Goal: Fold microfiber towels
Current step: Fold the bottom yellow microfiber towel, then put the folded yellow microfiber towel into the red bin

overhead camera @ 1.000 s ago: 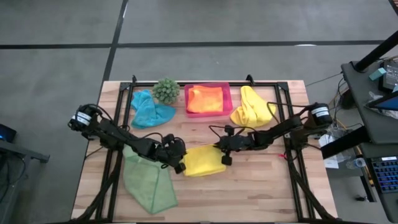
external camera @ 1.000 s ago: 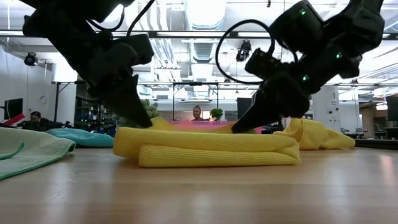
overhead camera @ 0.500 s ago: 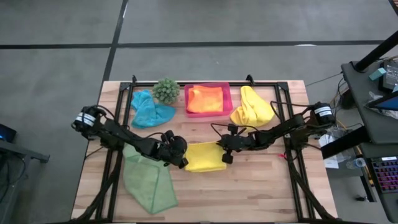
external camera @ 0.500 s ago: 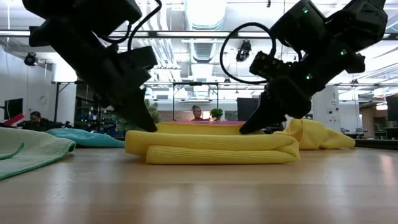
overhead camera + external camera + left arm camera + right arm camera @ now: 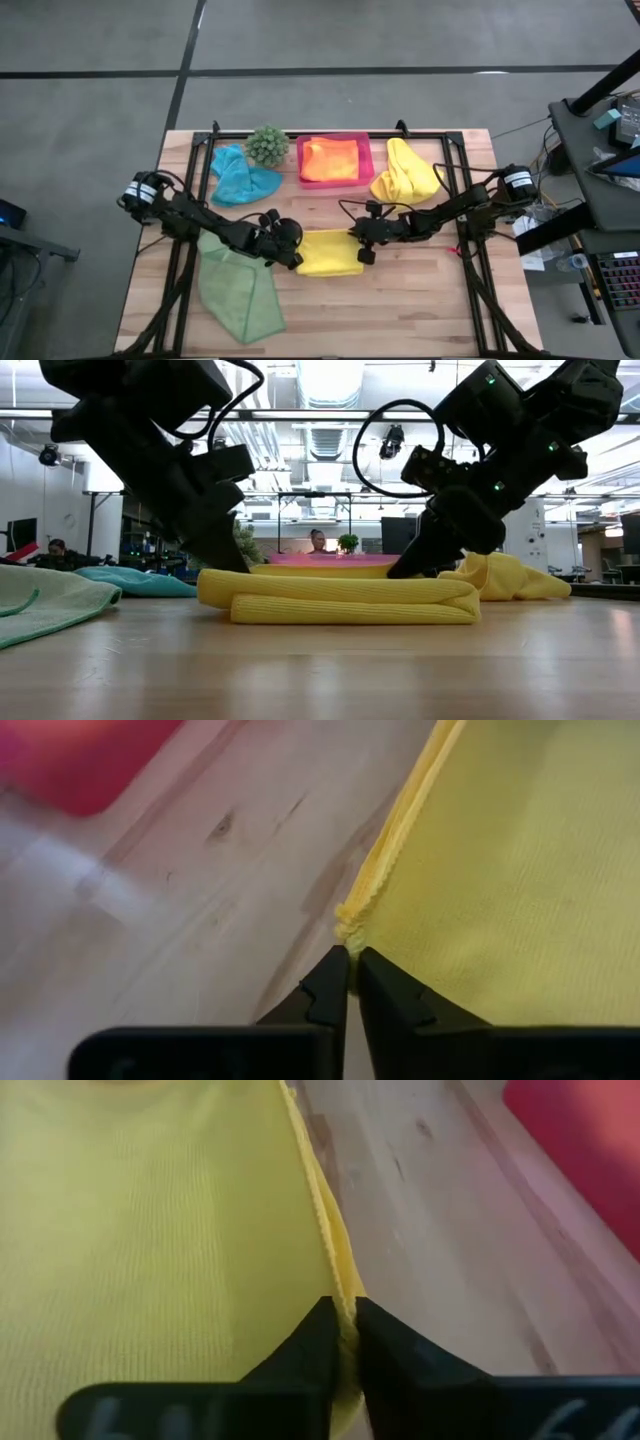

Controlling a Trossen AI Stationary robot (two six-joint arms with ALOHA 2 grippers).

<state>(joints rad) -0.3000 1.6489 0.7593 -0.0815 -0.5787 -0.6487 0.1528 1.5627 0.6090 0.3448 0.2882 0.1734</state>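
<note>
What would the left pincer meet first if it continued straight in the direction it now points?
The left pincer, closed, already touches the corner edge of the folded yellow towel. Going straight on, it would probably follow that edge over bare table; the pink tray lies off to one side.

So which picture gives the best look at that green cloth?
The high view: the light green towel lies whole at the table's front left. The low view catches only a flat edge. Neither wrist view shows it.

Folded yellow towel lies mid-table; green, teal, orange and second yellow towels surround it.
</note>
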